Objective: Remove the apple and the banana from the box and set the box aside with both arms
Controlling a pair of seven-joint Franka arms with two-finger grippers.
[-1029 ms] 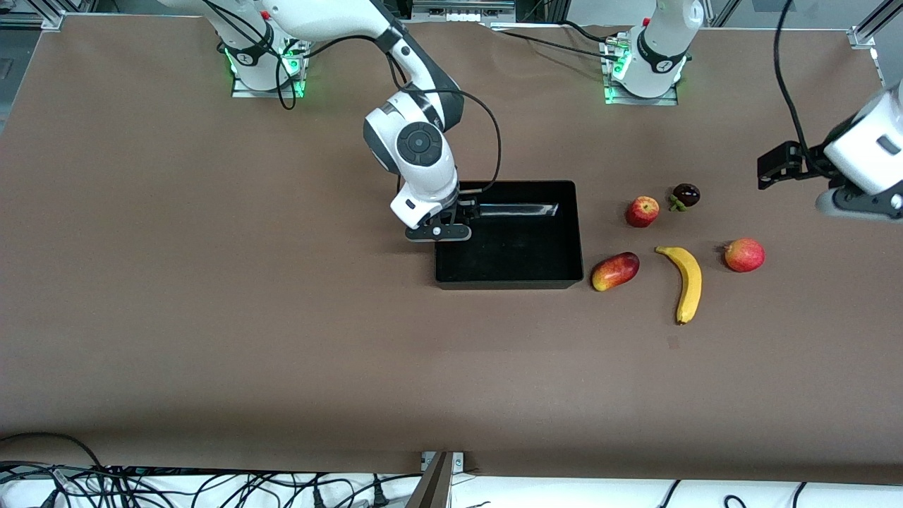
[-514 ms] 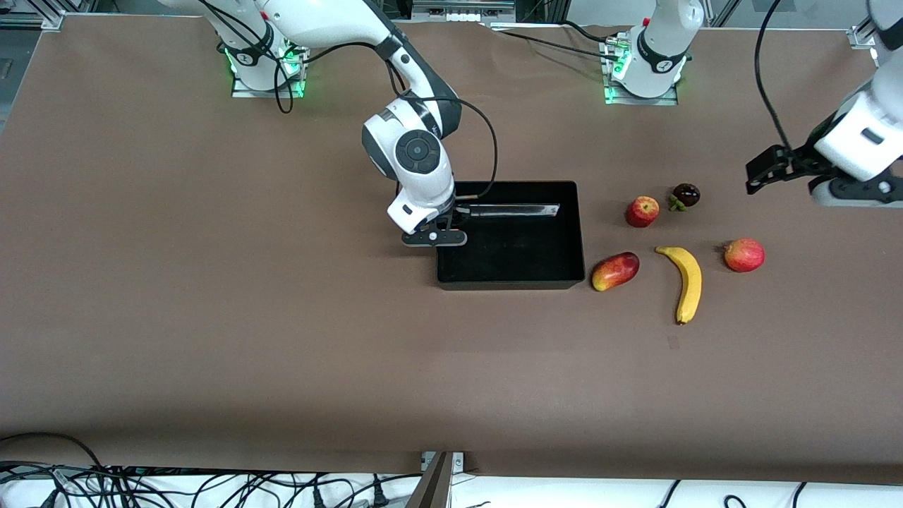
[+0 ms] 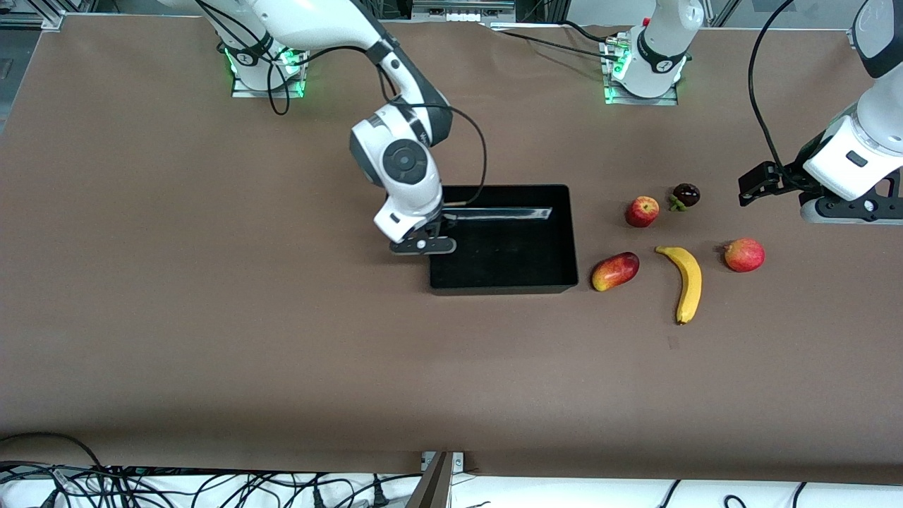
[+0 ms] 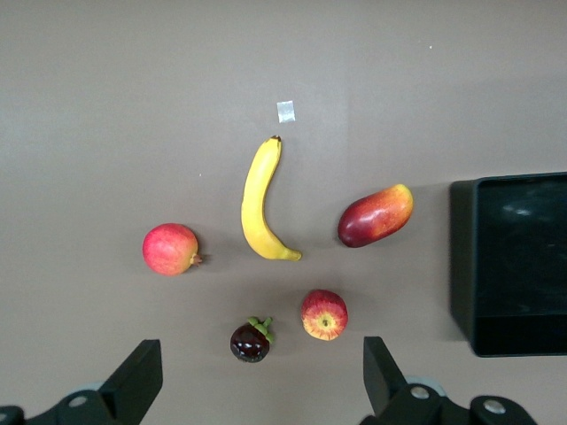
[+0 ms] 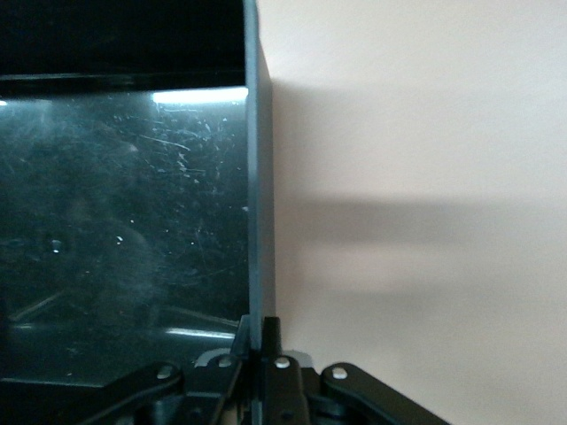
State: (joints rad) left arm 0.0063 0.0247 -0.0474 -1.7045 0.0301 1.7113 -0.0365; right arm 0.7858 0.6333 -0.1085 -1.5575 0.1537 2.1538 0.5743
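From the front, your right gripper [image 3: 432, 236] is clamped on the wall of the box [image 3: 557, 240] at the right arm's end; since a second ago the box has slid toward that end, widening its gap to the mango [image 3: 615, 271]. The banana [image 3: 686, 282] and apple [image 3: 642, 211] lie unmoved.

In the left wrist view, your left gripper [image 4: 257, 381] hovers spread open above the fruits.

In the right wrist view, the fingers [image 5: 266, 341] pinch the box wall.
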